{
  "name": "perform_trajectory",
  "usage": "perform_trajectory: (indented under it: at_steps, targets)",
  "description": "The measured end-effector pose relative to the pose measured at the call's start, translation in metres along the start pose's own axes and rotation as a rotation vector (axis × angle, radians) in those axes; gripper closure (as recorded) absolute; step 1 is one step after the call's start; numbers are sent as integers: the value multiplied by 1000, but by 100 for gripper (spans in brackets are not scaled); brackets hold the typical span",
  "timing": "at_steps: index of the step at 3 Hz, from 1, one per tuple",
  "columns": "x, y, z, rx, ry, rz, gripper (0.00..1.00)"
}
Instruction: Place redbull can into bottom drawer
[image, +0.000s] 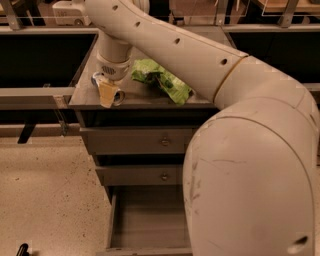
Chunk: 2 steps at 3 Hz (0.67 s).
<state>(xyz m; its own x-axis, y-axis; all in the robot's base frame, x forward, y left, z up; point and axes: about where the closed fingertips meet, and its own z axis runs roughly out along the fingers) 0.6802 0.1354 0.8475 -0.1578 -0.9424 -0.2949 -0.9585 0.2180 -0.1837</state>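
Camera view: cream two-finger gripper (107, 93) straddles the slim silver-and-blue redbull can (119, 97), lying sideways on the grey countertop (145, 100), axis crosswise; grip cannot be judged; open grey bottom drawer (150, 220) lies well below.

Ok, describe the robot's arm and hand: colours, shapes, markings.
The arm is a cream-white tube with small dark holes, a tan ring at one joint and scuffs on its near segment. The hand, at the front edge of the cabinet top, has a pale ribbed collar and yellowish tip.
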Motion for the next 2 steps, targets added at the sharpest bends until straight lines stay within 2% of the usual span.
perform_trajectory:
  at_steps: [1,2]
  targets:
    - [0,0,1,0,2,1,65]
    - [-1,7,-8,-23,-54,-46,95]
